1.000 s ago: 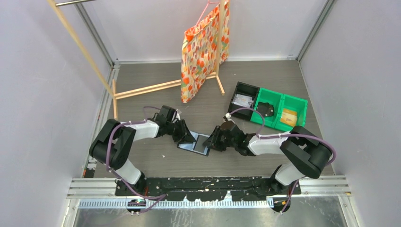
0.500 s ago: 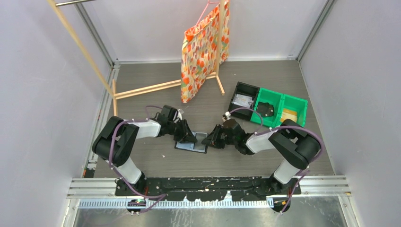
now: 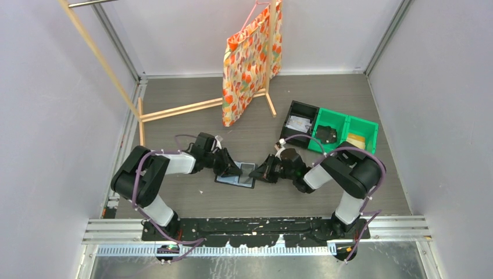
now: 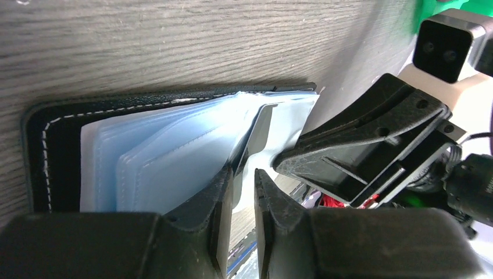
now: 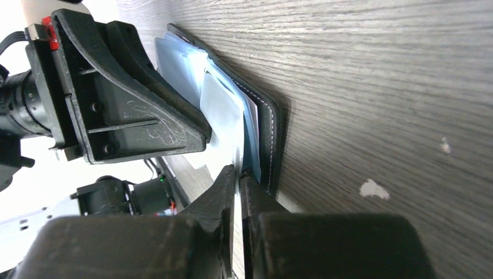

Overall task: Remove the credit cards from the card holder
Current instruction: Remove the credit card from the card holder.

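Card holder (image 3: 235, 176) count: one, lying open on the bench (image 3: 192, 200) mid-frame in the top view, between two claws. Left claw (image 4: 244, 174) is slightly open beside its blue sleeves. Right claw (image 5: 238, 171) pinches what looks like one pale credit card (image 5: 224, 113); any others I can't count. Risk imo: right has grabbed sleeve too, so pulling drags the whole holder. Further back: one black bin (image 3: 287, 121), two green bins (image 3: 343, 132).
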Controlling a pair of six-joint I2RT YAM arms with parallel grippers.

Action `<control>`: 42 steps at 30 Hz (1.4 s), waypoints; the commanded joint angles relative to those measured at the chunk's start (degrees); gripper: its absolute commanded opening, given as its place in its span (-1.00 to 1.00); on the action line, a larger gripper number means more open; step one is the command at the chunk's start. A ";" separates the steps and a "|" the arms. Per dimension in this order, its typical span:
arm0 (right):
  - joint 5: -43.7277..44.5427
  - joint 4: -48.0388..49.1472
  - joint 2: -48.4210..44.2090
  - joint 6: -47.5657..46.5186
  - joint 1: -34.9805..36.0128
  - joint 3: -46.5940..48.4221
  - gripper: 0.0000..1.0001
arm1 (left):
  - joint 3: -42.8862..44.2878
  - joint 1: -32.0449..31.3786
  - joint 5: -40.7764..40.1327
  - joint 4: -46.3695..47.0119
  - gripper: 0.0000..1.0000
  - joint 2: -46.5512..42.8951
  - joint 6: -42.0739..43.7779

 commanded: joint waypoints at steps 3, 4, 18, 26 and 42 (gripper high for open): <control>-7.12 20.45 12.37 1.99 -2.36 -3.66 -0.86 | -2.66 -0.68 1.82 9.55 -0.56 -0.08 -4.61; -8.25 24.66 14.83 3.40 -2.64 -3.94 -0.86 | -3.27 -0.68 1.89 10.40 -0.56 -0.07 -5.17; -10.51 35.11 22.41 6.33 -3.72 -5.40 -0.49 | -5.50 -0.59 0.13 11.15 -0.61 -0.22 -5.61; -9.56 37.24 23.58 7.33 -4.68 -7.29 -0.50 | -5.92 -0.09 -0.20 11.03 -0.63 -0.33 -5.67; -4.56 37.32 21.04 7.54 -5.64 -10.26 -0.57 | -7.22 0.90 1.07 12.30 -0.64 -2.66 -7.81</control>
